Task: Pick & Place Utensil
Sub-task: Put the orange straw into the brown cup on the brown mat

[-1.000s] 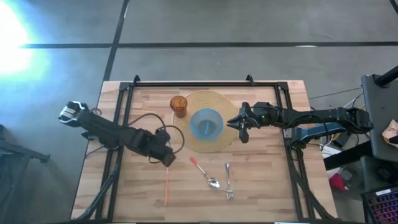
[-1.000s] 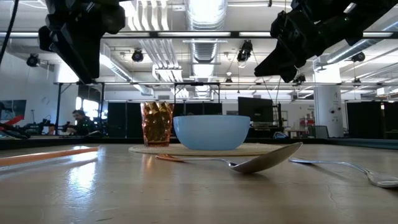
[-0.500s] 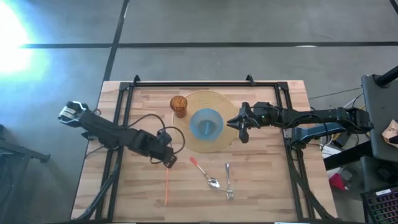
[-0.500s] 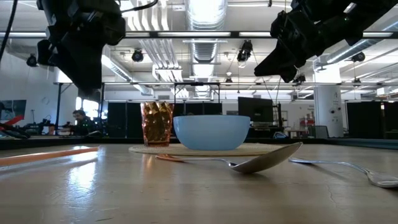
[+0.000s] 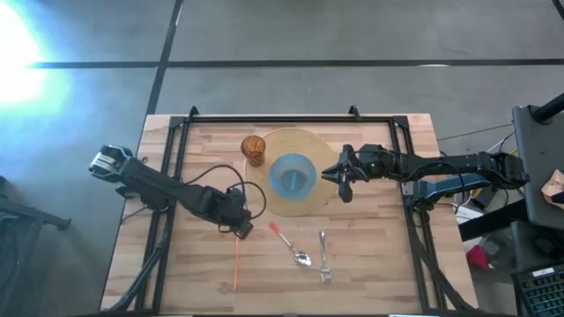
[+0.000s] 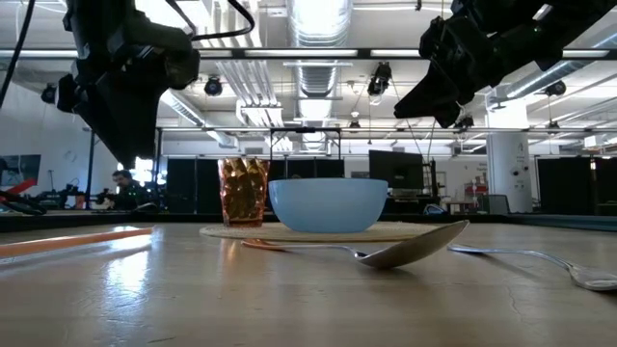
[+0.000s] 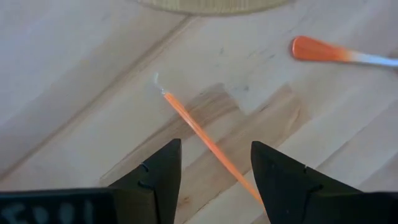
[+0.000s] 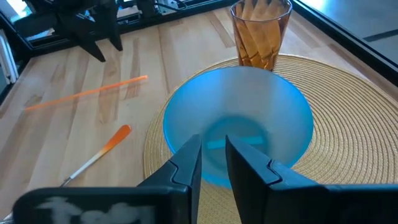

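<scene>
left gripper (image 5: 240, 231): hovering over the placemat end of the orange straw (image 5: 236, 262), fingers (image 7: 158, 177) spread apart w/ nothing btwn them; the wrist view has the straw running right into the gap, so I'd say it's lined up for a pick

orange straw: lies flat on the bench (image 5: 370, 264), thin and low, prob needs the fingers right down at the wood to catch it

right gripper (image 5: 339, 175): waiting at the placemat's right edge, beside the blue bowl (image 5: 292, 176); fingers (image 8: 186, 162) nearly together, only a slim gap, holding nothing; looks parked to stay out of the left arm's way

spoon (image 5: 290, 244): orange handle, metal bowl end, lying diagonally near the bench middle, apart from the straw

fork (image 5: 323, 257): just right of the spoon, not touching as far as I can tell

blue bowl: sits on the round woven placemat (image 5: 313, 202), looks empty; likely drop spot for a utensil, though the task doesn't say

amber cup (image 5: 254, 150): upright at the placemat's left rim, just beside the bowl

bench: pale wood planks in a black metal frame, cable looped near the left arm

room: big open hall, grey floor w/ dark lines, strong glare at the left; ceiling ducts and strip lights, dark screens at the back, a person (image 6: 122, 186) seated far off

progress: nothing lifted yet, grasp not started imo
</scene>
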Robot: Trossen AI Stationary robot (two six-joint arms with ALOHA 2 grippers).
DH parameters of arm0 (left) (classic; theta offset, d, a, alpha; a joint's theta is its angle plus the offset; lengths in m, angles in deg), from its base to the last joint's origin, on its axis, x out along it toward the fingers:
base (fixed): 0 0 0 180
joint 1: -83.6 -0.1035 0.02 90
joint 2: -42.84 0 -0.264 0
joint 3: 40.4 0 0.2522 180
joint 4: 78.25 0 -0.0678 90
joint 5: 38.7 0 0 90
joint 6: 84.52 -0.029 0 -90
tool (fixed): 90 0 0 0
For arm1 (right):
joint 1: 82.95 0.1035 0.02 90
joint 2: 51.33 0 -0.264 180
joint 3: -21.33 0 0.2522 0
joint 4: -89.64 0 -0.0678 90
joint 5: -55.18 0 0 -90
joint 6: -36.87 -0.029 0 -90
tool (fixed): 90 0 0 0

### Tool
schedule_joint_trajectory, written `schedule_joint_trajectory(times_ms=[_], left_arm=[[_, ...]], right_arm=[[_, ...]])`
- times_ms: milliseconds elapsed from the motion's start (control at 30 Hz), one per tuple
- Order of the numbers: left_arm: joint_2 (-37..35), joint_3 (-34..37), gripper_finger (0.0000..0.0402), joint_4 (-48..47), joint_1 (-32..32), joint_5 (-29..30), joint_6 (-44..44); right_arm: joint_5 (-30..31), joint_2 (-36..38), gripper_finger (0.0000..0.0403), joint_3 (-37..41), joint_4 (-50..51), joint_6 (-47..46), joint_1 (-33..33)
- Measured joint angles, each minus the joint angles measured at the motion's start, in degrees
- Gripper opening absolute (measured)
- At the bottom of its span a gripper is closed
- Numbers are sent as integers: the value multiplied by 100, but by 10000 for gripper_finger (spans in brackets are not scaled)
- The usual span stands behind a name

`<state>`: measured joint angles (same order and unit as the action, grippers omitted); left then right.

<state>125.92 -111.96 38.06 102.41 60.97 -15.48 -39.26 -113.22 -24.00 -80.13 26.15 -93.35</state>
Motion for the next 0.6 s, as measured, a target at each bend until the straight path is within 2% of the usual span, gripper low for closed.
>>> schedule_joint_trajectory(times_ms=[267,600], left_arm=[[432,0,184,2,0,-200,11],[817,0,184,266,0,-321,-44]], right_arm=[[2,0,59,-2,2,-18,0],[0,0,67,-2,9,-51,0]])
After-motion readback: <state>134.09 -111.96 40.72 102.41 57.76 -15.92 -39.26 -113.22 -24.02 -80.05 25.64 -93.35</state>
